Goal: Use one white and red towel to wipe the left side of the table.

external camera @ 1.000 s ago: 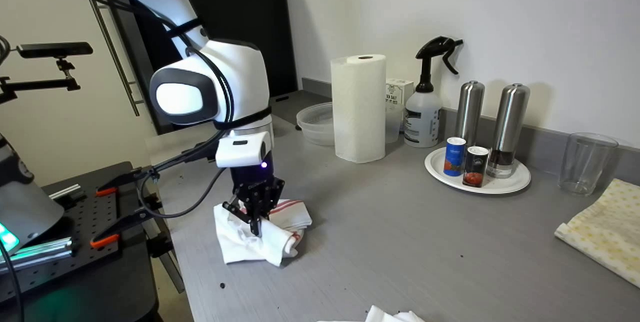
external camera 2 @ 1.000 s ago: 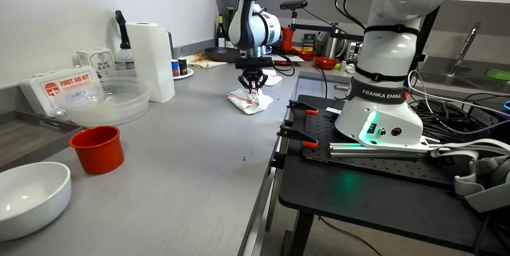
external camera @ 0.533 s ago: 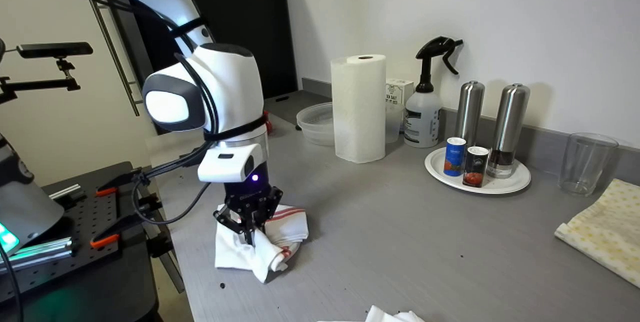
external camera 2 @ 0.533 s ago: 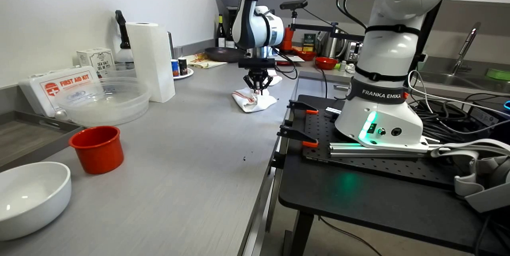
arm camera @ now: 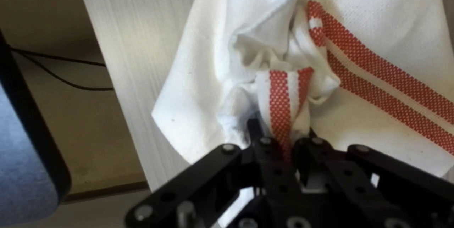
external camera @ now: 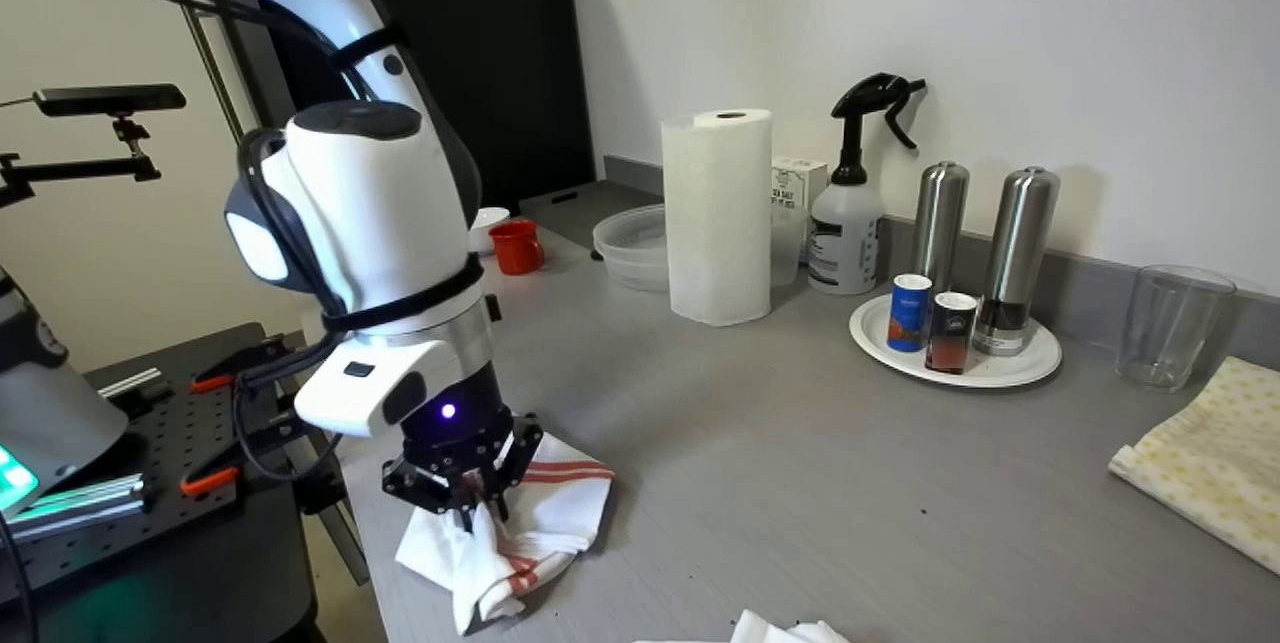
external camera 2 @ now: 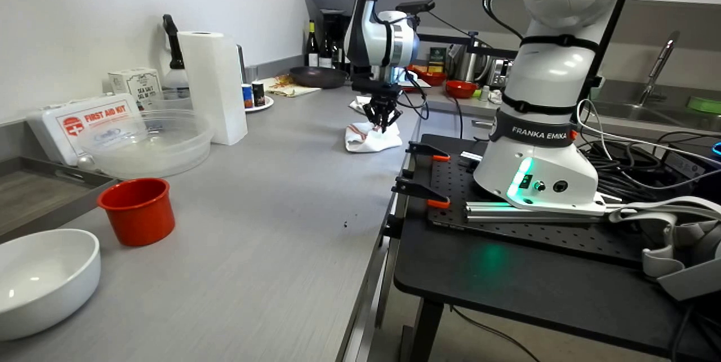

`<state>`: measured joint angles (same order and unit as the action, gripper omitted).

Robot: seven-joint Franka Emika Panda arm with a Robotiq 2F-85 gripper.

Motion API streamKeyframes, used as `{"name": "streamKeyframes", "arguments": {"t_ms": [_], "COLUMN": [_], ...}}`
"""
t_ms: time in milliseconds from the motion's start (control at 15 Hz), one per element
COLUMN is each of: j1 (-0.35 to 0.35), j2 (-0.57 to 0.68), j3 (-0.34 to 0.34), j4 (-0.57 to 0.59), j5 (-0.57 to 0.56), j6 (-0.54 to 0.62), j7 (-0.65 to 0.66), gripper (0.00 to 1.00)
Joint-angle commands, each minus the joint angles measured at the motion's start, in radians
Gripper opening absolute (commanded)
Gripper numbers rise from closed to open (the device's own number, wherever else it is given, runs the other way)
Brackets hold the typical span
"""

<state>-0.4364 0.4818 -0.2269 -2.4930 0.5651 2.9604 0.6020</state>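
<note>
Black gripper (arm camera: pixel 283 134) clamps bunched fold of white-and-red towel (arm camera: pixel 305 54), red-striped bit caught between its fingers (arm camera: pixel 266 155). Rest of towel lies rumpled on grey table (external camera: pixel 760 483), near edge facing robot base (external camera 2: pixel 535 165). Paper towel roll (external camera: pixel 718 223) stands upright, well apart.

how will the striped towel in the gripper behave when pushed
The striped towel is probably floppy: it bunches into soft folds where the gripper pinches it. The rest would likely trail or fold under, as it spreads outside the grip.
</note>
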Motion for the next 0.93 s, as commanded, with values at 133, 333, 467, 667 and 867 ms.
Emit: {"name": "streamKeyframes", "arguments": {"t_ms": [133, 333, 467, 667, 867], "j1": [-0.083, -0.001, 0.063, 0.187, 0.268], "j2": [-0.077, -0.112, -0.145, -0.208, -0.226], "j3": [0.083, 0.072, 0.066, 0.047, 0.076], "j4": [-0.139, -0.208, -0.254, -0.318, -0.251], "j5": [0.122, 0.133, 0.156, 0.224, 0.41], "j6": [0.254, 0.41, 0.512, 0.646, 0.657], "j7": [-0.008, 0.032, 0.034, 0.022, -0.095], "gripper": [0.03, 0.03, 0.03, 0.03, 0.03]}}
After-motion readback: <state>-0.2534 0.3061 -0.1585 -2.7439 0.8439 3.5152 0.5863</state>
